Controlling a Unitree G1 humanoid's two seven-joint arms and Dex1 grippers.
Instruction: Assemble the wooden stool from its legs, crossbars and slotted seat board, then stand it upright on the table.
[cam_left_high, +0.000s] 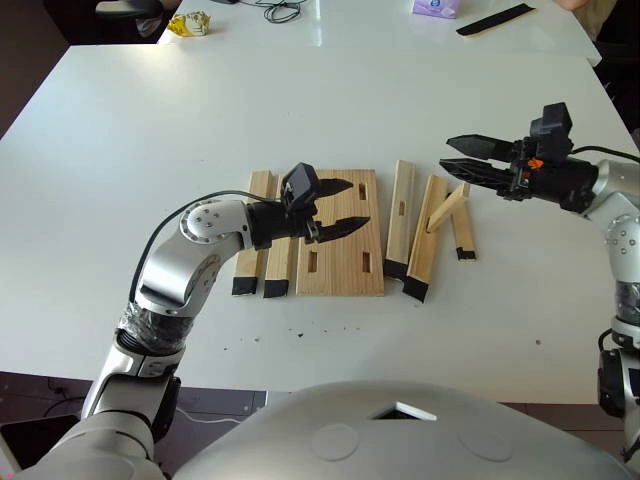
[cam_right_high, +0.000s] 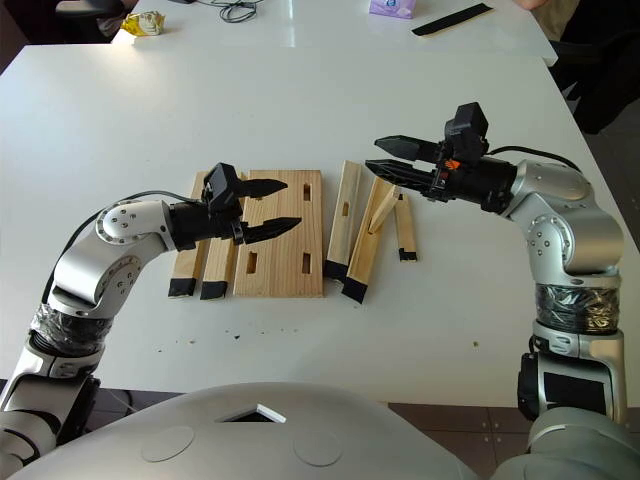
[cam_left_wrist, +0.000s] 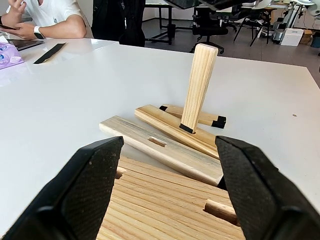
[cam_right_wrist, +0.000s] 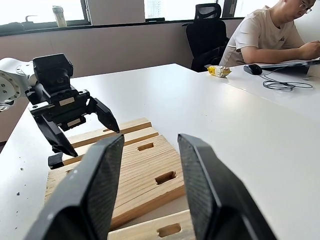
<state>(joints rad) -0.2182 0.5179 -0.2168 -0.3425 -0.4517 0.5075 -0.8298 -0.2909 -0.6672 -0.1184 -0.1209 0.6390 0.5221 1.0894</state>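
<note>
The slotted seat board (cam_left_high: 340, 250) lies flat at mid-table. Two black-tipped legs (cam_left_high: 262, 240) lie side by side against its left edge. Right of it lie two more legs (cam_left_high: 400, 218), and a short crossbar (cam_left_high: 448, 208) stands up from the outer leg (cam_left_high: 428, 240), its end in the leg's slot. A second crossbar (cam_left_high: 462, 236) lies flat beside them. My left gripper (cam_left_high: 358, 203) hovers open just over the board's far part, holding nothing. My right gripper (cam_left_high: 446, 151) is open and empty, in the air beyond the standing crossbar (cam_left_wrist: 199, 87). In the right wrist view its fingers (cam_right_wrist: 102, 185) frame the board (cam_right_wrist: 140, 175).
The white table (cam_left_high: 150, 140) has free room on all sides of the parts. At the far edge lie a yellow packet (cam_left_high: 188, 24), cables (cam_left_high: 282, 10), a purple box (cam_left_high: 436, 8) and a black strip (cam_left_high: 495, 20). Dark specks (cam_left_high: 320, 330) dot the front.
</note>
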